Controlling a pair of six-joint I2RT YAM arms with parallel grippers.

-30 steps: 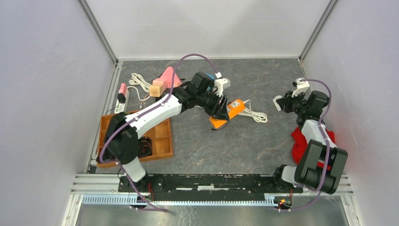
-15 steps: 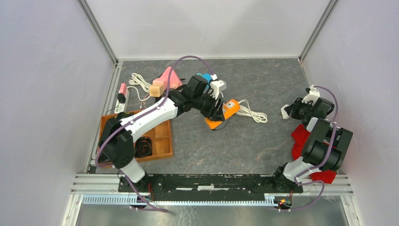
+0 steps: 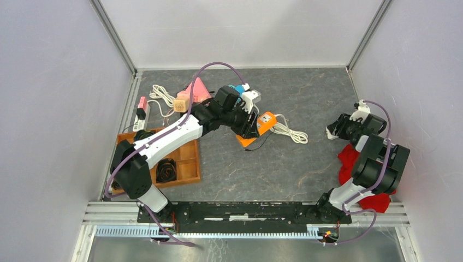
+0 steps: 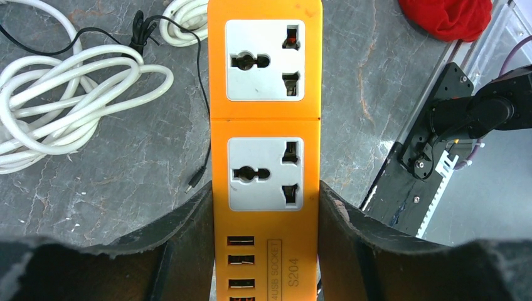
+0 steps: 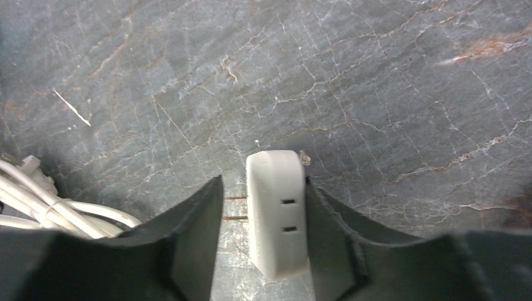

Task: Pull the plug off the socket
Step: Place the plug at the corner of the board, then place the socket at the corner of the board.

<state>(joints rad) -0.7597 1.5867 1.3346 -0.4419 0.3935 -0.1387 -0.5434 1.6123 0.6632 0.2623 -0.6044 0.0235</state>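
Socket strip, orange, sits near the middle of the table, gripped across its width by the left end effector. In the left wrist view the two dark fingers press against both long edges of the strip, just below the lower outlet. The left end effector is thus clamped on the strip. Two grey universal outlets face the camera, one above the other, with a row of USB ports nearer the wrist.

Plug, a small white block, is at the right side of the table, well apart from the strip. In the right wrist view the plug stands between the fingers of the right end effector, its two metal prongs pointing toward the left finger. A gap shows on that side, and the other finger lies against the plug body. Right end effector fingers are apart, not squeezing the plug. Whether the plug rests on the table, I cannot tell.

White cable coil lies just beside the strip's far end. Red cloth is near the right arm. Wooden tray is at the left near edge.
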